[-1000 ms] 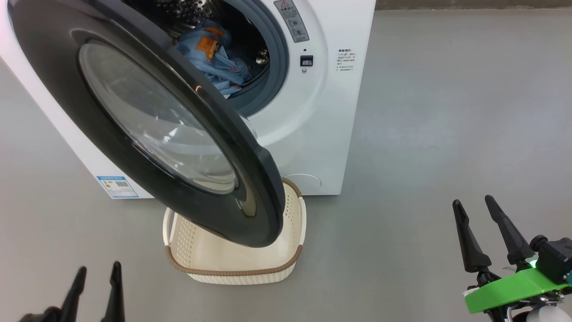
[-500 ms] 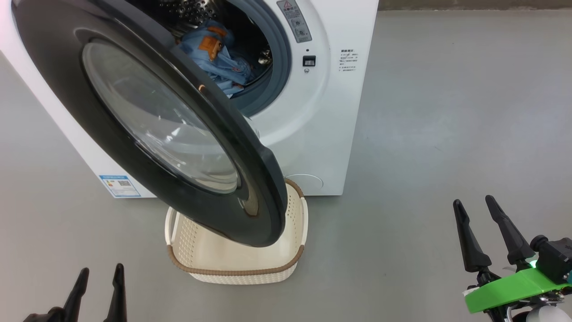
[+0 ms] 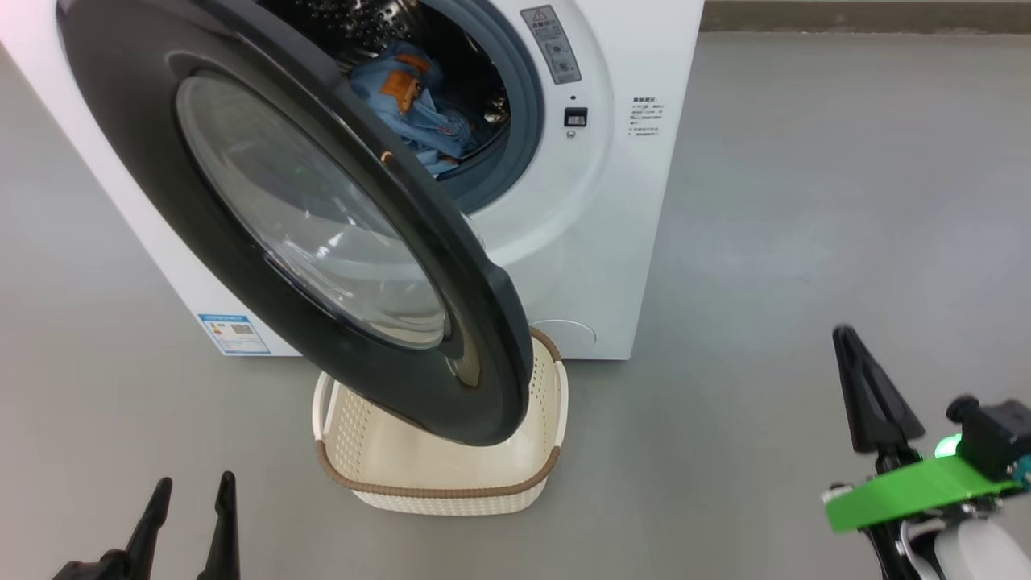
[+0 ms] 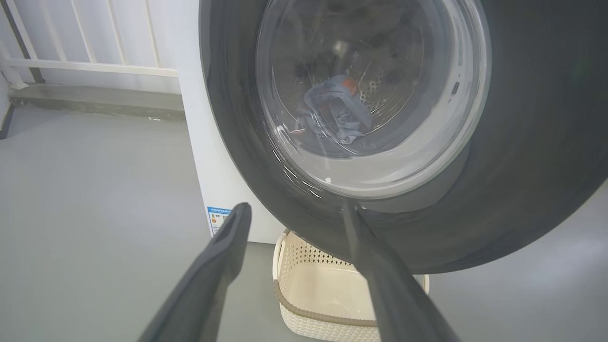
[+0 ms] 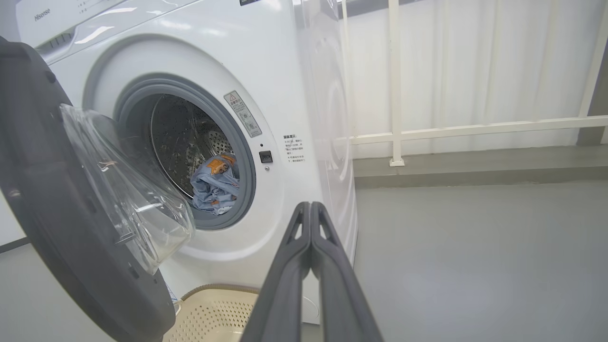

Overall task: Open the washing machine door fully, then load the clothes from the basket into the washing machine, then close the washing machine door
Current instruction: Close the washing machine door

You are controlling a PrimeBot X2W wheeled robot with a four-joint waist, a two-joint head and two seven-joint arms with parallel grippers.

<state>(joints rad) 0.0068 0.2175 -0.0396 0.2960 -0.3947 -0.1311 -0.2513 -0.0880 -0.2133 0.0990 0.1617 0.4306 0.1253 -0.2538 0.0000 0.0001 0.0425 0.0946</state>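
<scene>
Pressing together fingers that were spread half a second ago, the right gripper (image 3: pixel 847 342) is hanging empty to the right of the washing machine (image 3: pixel 596 242), while the left gripper (image 3: pixel 196 483) is waiting before it with fingers apart. The clothes (image 3: pixel 419 121) are lying in the washing machine's drum and the basket (image 3: pixel 439 489) at its foot is showing bare (partly hidden), so loading is looking finished; the washing machine door (image 3: pixel 306 234), swung out from it, is awaiting closing.
</scene>
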